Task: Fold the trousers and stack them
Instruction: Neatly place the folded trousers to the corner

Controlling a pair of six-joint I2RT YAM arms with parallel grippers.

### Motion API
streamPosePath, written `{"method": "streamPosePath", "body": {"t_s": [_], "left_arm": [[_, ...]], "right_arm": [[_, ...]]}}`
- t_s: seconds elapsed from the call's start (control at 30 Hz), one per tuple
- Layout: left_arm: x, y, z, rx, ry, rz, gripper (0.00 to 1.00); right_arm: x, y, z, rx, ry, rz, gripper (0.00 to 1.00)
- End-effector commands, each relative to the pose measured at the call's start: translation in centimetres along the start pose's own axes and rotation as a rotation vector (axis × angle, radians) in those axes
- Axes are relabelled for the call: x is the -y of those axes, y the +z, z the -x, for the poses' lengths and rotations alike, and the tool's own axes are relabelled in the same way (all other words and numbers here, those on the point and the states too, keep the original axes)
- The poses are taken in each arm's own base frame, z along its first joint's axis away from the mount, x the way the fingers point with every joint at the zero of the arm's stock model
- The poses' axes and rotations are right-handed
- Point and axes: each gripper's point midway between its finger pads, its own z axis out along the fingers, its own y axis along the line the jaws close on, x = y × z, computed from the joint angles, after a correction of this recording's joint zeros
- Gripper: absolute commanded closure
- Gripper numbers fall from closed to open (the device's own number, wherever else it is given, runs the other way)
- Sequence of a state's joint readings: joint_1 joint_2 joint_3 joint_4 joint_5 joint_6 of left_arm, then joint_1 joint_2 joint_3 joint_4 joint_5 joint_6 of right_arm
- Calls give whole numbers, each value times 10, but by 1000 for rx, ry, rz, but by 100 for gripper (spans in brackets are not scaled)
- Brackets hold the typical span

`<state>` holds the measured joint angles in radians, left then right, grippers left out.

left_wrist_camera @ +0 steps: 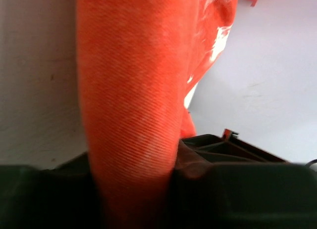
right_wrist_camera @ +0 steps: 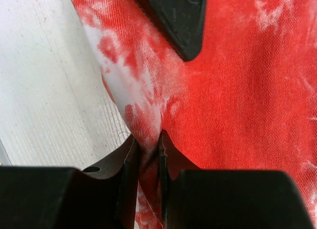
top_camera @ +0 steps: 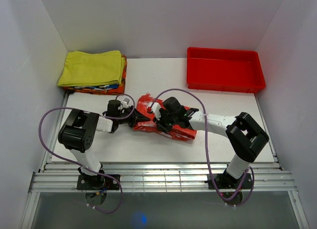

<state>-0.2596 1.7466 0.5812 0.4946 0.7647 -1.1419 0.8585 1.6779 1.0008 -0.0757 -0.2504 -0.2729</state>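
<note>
Lying bunched in a short heap at the middle of the table (top_camera: 148,147), the trousers (top_camera: 181,132) have both arms on them. The right gripper (right_wrist_camera: 147,145) reaches in from 3 o'clock, and its fingers (right_wrist_camera: 130,157) stand narrow, pinching a raised fold of the mottled cloth between them. The left gripper (top_camera: 132,117) sits at the heap's 9 o'clock end. In its wrist view a thick band of orange-red cloth runs down into the dark gap of the claw, but the view is so close and blurred that I cannot tell whether it clamps. A folded yellow garment (top_camera: 91,68) tops a pile at 10 o'clock, and a red tray (top_camera: 225,84) rests at 1 o'clock.
</note>
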Motion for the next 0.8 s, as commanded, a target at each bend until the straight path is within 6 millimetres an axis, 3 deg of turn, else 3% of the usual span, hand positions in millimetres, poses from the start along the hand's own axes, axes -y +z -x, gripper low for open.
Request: {"method": "streamPosePath", "body": {"t_s": [0.0, 0.03, 0.07, 0.13, 0.17, 0.2, 0.23, 0.27, 0.3, 0.33, 0.4, 0.43, 0.47, 0.53, 0.57, 0.67, 0.77], "left_arm": [[38, 2, 1, -39, 118, -124, 92], [40, 3, 5, -34, 145, -129, 100], [44, 4, 9, -29, 168, -131, 100], [65, 7, 22, -31, 239, -132, 100], [79, 10, 34, -33, 323, -118, 100], [64, 10, 30, -54, 323, -68, 100], [89, 12, 56, 12, 406, -55, 100], [89, 12, 68, 30, 536, -10, 100], [81, 9, 69, 3, 534, 68, 100], [108, 8, 86, 34, 627, 60, 100], [103, 1, 98, 21, 756, 167, 100], [121, -2, 112, 46, 826, 174, 100], [123, -6, 120, 58, 875, 211, 100], [125, -17, 132, 62, 954, 276, 100], [140, -23, 139, 76, 1001, 282, 100], [160, -42, 165, 146, 1119, 331, 100], [188, -65, 185, 223, 1219, 346, 100]], "right_arm": [[-3, -2, 52, 162, -48, 33, 92], [-4, -3, 53, 163, -52, 36, 92], [-3, -6, 58, 170, -65, 31, 87], [2, -11, 48, 111, -51, 6, 69], [12, -20, 48, 109, -40, -19, 40], [17, -26, 46, 114, -32, -34, 26], [24, -33, 43, 115, -18, -49, 17], [40, -51, 45, 142, -2, -89, 4], [47, -58, 39, 137, 1, -108, 0], [53, -68, 32, 122, 17, -123, 4], [76, -92, 22, 120, 34, -188, 6], [81, -104, 18, 117, 41, -208, 7], [93, -114, 10, 112, 60, -240, 7], [101, -124, -2, 92, 62, -267, 7], [107, -134, -7, 89, 75, -289, 7], [114, -145, -16, 85, 89, -318, 8], [113, -149, -19, 82, 94, -322, 8]]}}
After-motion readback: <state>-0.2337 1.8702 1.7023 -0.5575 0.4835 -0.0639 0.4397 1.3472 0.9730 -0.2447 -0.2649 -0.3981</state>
